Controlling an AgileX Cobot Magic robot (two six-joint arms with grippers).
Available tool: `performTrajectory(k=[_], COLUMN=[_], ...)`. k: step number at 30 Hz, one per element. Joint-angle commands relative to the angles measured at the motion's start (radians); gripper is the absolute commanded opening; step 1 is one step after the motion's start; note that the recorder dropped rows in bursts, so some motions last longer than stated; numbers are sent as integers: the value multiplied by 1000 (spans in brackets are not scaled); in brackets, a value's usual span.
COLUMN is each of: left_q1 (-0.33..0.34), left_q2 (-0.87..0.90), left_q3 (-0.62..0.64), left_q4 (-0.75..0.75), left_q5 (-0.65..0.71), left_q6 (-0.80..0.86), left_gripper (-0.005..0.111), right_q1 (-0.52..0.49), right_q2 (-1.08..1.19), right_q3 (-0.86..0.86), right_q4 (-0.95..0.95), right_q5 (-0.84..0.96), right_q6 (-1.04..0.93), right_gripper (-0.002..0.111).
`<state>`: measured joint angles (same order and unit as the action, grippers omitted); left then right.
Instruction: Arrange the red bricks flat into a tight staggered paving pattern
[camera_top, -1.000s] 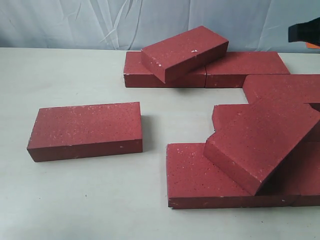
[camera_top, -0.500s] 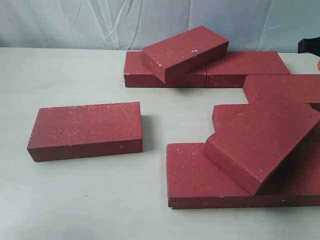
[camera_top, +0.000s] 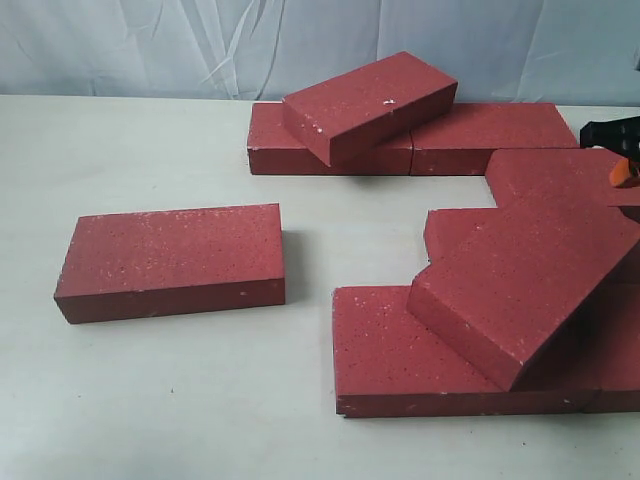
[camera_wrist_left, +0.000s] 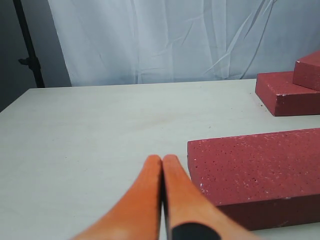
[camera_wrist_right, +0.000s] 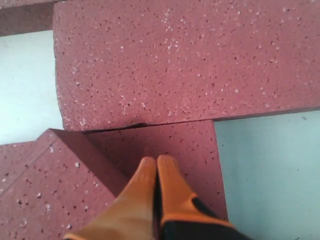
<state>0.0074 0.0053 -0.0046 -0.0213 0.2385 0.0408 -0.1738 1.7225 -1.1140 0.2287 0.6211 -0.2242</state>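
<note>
Several red bricks lie on the white table (camera_top: 150, 400). One lone brick (camera_top: 170, 260) lies flat at the left. At the back, a tilted brick (camera_top: 368, 105) rests on two flat bricks (camera_top: 495, 135). On the right, a slanted brick (camera_top: 525, 285) leans over a flat front brick (camera_top: 390, 360) and others behind it. My right gripper (camera_top: 620, 172) hangs at the right edge over the back-right brick (camera_top: 560, 175). In its wrist view it (camera_wrist_right: 156, 160) is shut and empty, just above a flat brick (camera_wrist_right: 170, 142). My left gripper (camera_wrist_left: 162, 159) is shut, empty, beside the lone brick (camera_wrist_left: 255, 170).
A wrinkled white cloth backdrop (camera_top: 150, 50) hangs behind the table. Bare table surface lies in front of and behind the lone brick. A dark stand pole (camera_wrist_left: 27, 45) stands beyond the table's corner in the left wrist view.
My right gripper has come down along the right edge, from near the top corner to just over the back-right bricks. The bricks have not moved.
</note>
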Motion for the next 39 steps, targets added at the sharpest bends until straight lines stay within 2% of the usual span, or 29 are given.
performTrajectory(k=[1,6,19,24,28,32,39], left_q1=[1,1,1,1,1,1,1], left_q2=[-5,-5,-5,-5,-5,-5,-5], left_q3=[5,5,5,5,5,5,5], left_q4=[-1,-1,-1,-1,-1,-1,-1], left_q5=[-7,-9,-7,-7,-7,-7,-7], left_q6=[-7,-7,-7,-7,-7,-7,-7], left_gripper=[0,0,0,0,0,0,0], right_q1=[-4,-4,-4,-4,-2,70,296], right_q2=[26,42,-4,-66,-89,-76,-4], right_q3=[-4,-4,-28,-28,-28,-28,-53], right_q4=[2,4,-10,-11,52,180,192], right_q5=[14,72,369,373,287,202,51], right_q6=[-11,-37,-97,-100,-103,-196,-201], right_gripper=[-1,-1,-1,-1,-1,-1,-1])
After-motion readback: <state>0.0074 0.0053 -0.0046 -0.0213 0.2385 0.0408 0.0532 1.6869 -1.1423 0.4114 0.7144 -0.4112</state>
